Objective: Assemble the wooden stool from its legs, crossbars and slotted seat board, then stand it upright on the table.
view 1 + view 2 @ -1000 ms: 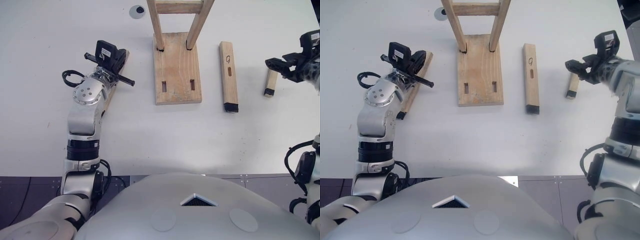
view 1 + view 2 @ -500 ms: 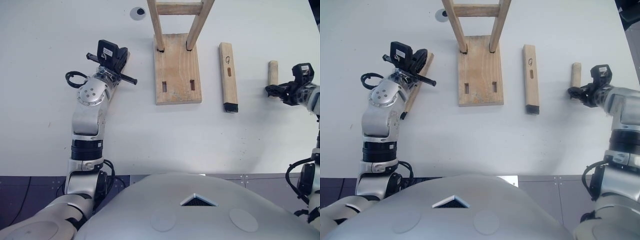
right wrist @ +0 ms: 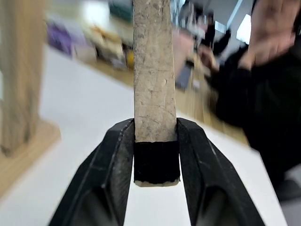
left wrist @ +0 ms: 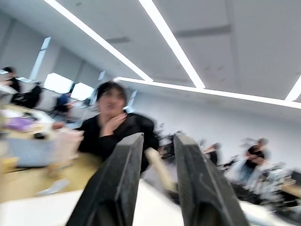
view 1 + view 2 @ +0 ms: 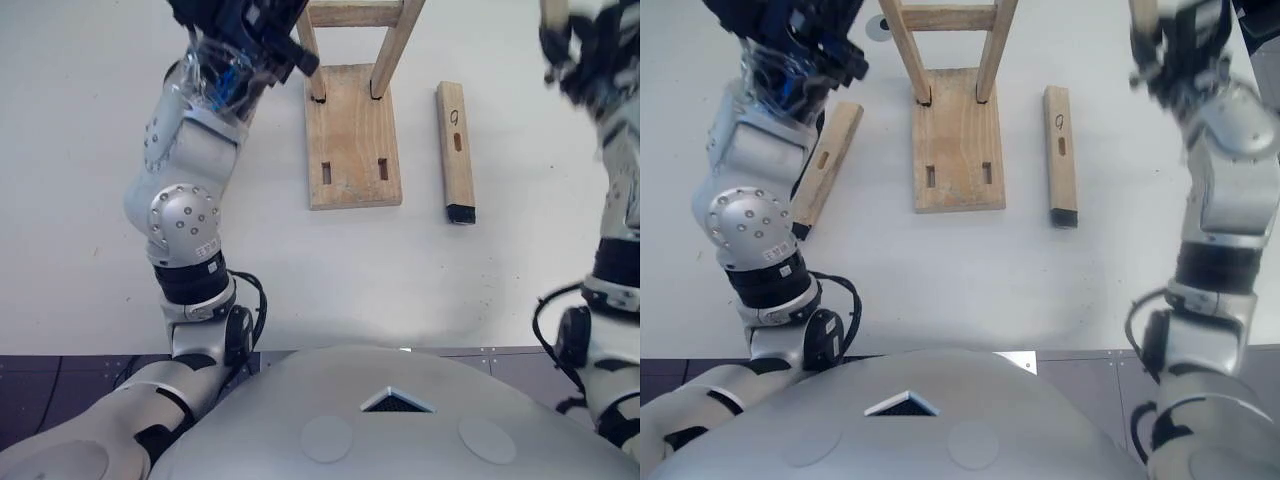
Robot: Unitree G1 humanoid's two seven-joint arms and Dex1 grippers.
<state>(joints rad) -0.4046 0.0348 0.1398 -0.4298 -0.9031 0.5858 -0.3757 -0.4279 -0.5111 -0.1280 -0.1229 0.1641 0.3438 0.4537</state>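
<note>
Left eye view: the white counter (image 5: pixel 80 200) is carrying the slotted seat board (image 5: pixel 355 150) at centre. A two-leg frame (image 5: pixel 392 50) is standing in its far slots, the near slots lying bare. One loose leg (image 5: pixel 456 150) is lying just right of the board, another (image 5: pixel 825 165) left. The right pincer (image 3: pixel 155 127) is clamping the short wooden bar (image 3: pixel 153 70) by its black end, up high. The left pincer (image 4: pixel 158 139) is hanging part open, empty. Best bet: keeping the bar straight in the grip, lining it square with a leg's slot before pressing.

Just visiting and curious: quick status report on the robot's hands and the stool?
Left gripper open, raised, empty. Right gripper shut on short wooden bar, lifted. Seat board flat, upright legs slotted in, loose legs either side.
</note>
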